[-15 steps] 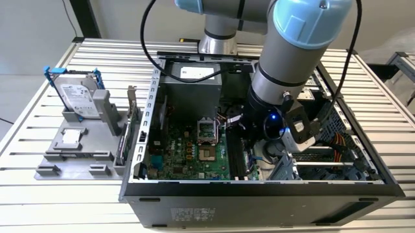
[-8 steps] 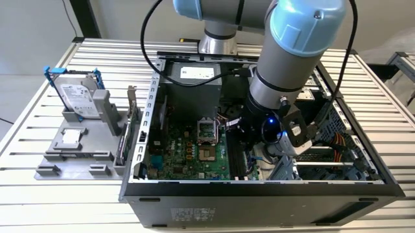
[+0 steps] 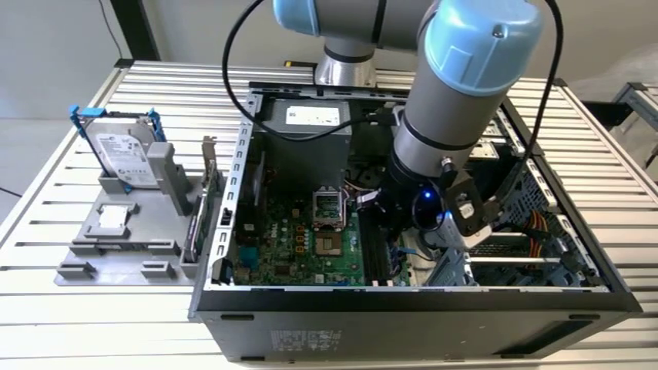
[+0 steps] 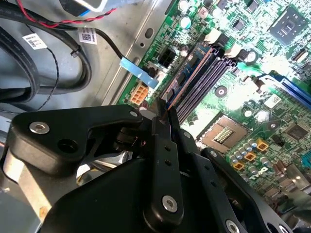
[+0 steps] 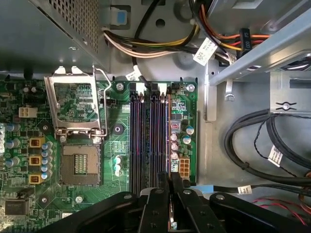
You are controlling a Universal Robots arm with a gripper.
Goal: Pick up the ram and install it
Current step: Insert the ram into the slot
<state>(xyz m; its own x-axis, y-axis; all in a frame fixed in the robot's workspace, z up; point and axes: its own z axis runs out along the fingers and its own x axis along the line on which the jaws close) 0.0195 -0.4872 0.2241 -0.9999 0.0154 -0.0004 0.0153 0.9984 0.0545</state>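
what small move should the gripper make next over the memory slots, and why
Probably a slow, straight push down. The gripper is shut on the ram, edge-on and in line with the memory slots on the motherboard, about midway along the slots, apparently not seated.

Grey arm [image 3: 437,123] (blue caps), black tool [image 5: 170,187]

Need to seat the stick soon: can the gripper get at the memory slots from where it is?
Probably yes. The gripper sits directly over the memory slots on the motherboard, and nothing crosses between them; the cables lie off to the side.
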